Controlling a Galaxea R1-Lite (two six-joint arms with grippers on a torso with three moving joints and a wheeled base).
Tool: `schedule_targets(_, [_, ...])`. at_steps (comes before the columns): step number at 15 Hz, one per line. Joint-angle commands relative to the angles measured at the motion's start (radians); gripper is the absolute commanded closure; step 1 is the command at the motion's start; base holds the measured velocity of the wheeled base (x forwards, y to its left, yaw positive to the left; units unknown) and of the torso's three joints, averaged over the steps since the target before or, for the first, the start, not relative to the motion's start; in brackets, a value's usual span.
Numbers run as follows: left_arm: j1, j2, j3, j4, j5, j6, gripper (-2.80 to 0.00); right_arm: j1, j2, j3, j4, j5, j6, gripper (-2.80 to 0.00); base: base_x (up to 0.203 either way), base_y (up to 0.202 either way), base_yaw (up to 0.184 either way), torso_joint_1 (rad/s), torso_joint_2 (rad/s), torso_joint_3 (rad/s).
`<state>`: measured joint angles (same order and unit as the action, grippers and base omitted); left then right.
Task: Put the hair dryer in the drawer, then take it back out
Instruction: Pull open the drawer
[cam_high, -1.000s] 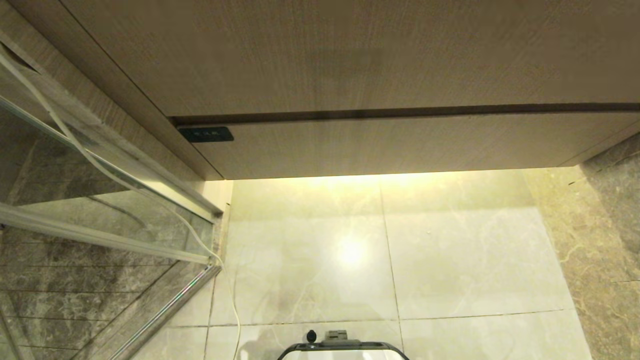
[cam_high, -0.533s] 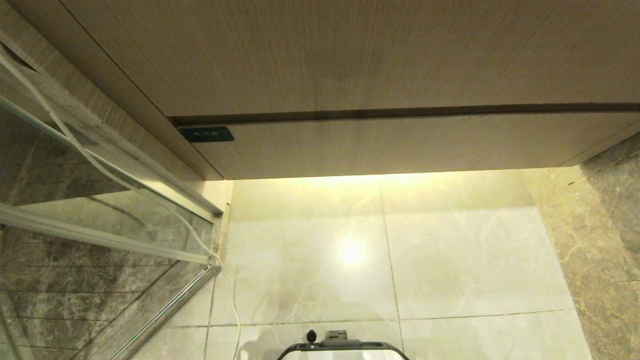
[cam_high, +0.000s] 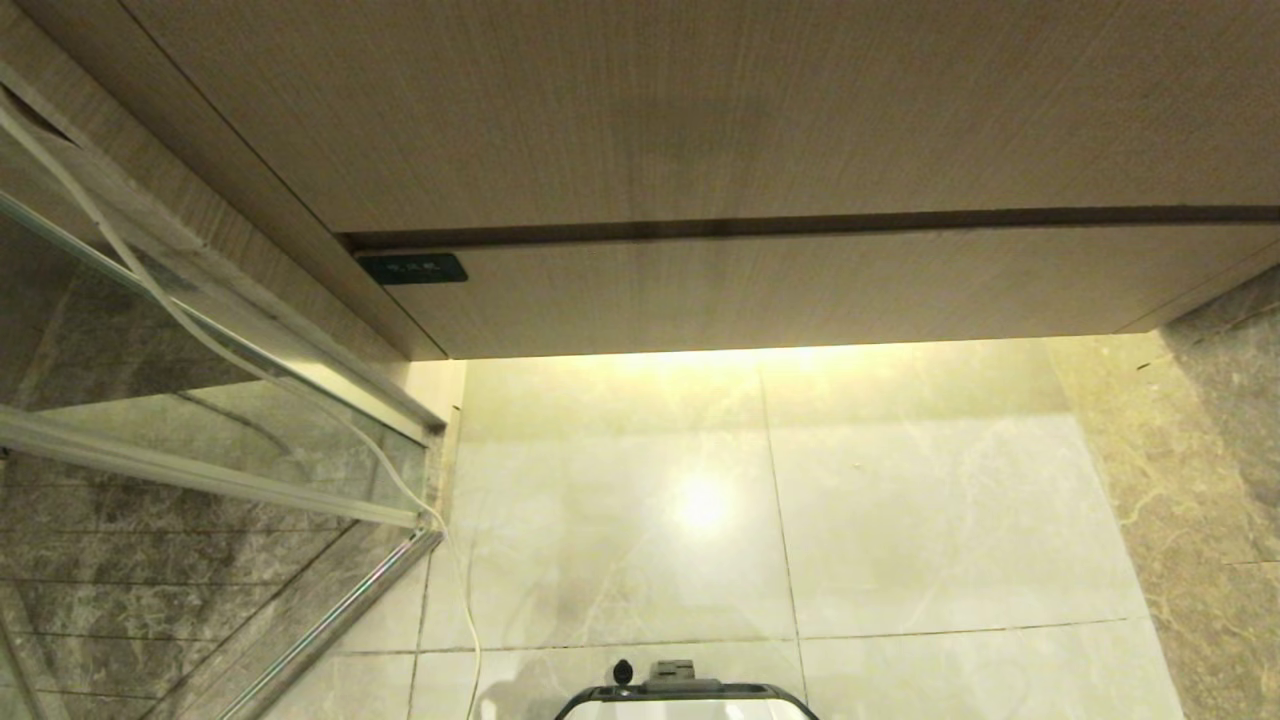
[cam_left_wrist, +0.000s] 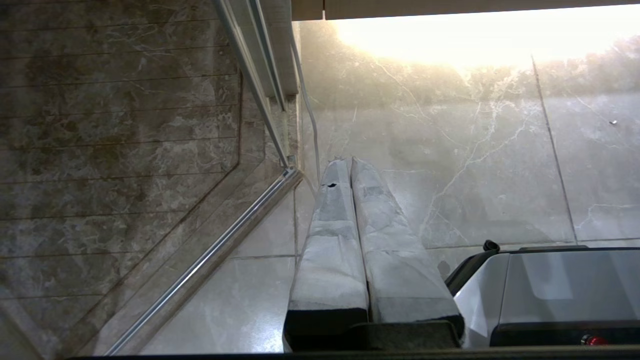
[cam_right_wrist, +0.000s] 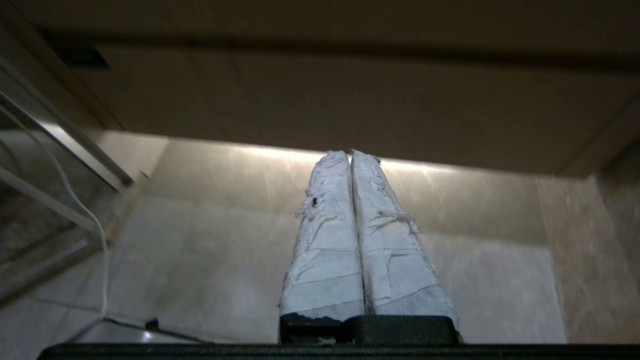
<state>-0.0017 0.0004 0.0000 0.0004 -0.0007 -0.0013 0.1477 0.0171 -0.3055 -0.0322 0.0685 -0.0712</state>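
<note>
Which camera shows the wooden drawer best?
The head view: the drawer runs across the picture, shut, under a taller wood panel. The right wrist view shows it dimmer, beyond the shut right claw. The left wrist view catches only a wood edge at the top.

The drawer (cam_high: 780, 290) is a wide, shallow, light wood-grain front with no handle, shut flush under the taller panel, stretching from about 9 to 3 o'clock across the head view. The hair dryer isn't visible.

The right pincer (cam_right_wrist: 350, 156), tape-wrapped fingers (cam_right_wrist: 325, 240) pressed together and empty, points at the closed wood-grain drawer (cam_right_wrist: 350, 105) above pale floor tiles (cam_right_wrist: 210, 250).
</note>
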Motion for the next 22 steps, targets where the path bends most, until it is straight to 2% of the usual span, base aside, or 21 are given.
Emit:
schedule_targets(1, [0.000,0.000,0.000,0.000,0.001,0.000,0.00,0.002,0.199,-0.287,0.037,0.054,0.028,0.00,0.000,0.000,0.000,0.000,0.00,0.000])
schedule_targets(2, [0.000,0.000,0.002,0.000,0.000,0.000,0.00,0.009,0.336,-0.412,0.069,0.079,0.048,0.00,0.000,0.000,0.000,0.000,0.00,0.000])
schedule_targets(5, [0.000,0.000,0.001,0.000,0.000,0.000,0.00,0.118,0.766,-0.756,0.271,0.142,0.091,0.00,0.000,0.000,0.000,0.000,0.00,0.000])
schedule_targets(7, [0.000,0.000,0.001,0.000,0.001,0.000,0.00,0.168,0.978,-0.864,0.419,0.173,0.066,0.00,0.000,0.000,0.000,0.000,0.00,0.000])
schedule_targets(9, [0.000,0.000,0.000,0.000,0.001,0.000,0.00,0.174,1.159,-0.921,0.497,0.205,0.048,0.00,0.000,0.000,0.000,0.000,0.00,0.000])
schedule_targets(10, [0.000,0.000,0.000,0.001,0.001,0.000,0.00,0.168,1.240,-0.939,0.518,0.229,0.027,-2.80,0.000,0.000,0.000,0.000,0.00,0.000])
schedule_targets(11, [0.000,0.000,0.000,0.000,0.001,0.000,0.00,0.161,1.311,-0.950,0.527,0.248,-0.024,-2.80,0.000,0.000,0.000,0.000,0.00,0.000])
schedule_targets(14, [0.000,0.000,0.000,0.000,-0.001,0.000,0.00,0.071,1.440,-0.933,0.523,0.285,-0.429,-2.80,0.000,0.000,0.000,0.000,0.00,0.000])
schedule_targets(16, [0.000,0.000,0.002,0.000,-0.001,0.000,0.00,-0.042,1.516,-0.916,0.456,0.340,-0.675,-2.80,0.000,0.000,0.000,0.000,0.00,0.000])
schedule_targets(19, [0.000,0.000,0.000,0.000,0.000,0.000,0.00,-0.172,1.584,-0.917,0.346,0.454,-0.886,-2.80,0.000,0.000,0.000,0.000,0.00,0.000])
schedule_targets(20, [0.000,0.000,0.001,0.000,0.001,0.000,0.00,-0.200,1.597,-0.912,0.242,0.503,-0.932,-2.80,0.000,0.000,0.000,0.000,0.00,0.000])
schedule_targets(22, [0.000,0.000,0.001,0.000,0.001,0.000,0.00,-0.218,1.616,-0.885,0.049,0.582,-0.957,-2.80,0.000,0.000,0.000,0.000,0.00,0.000])
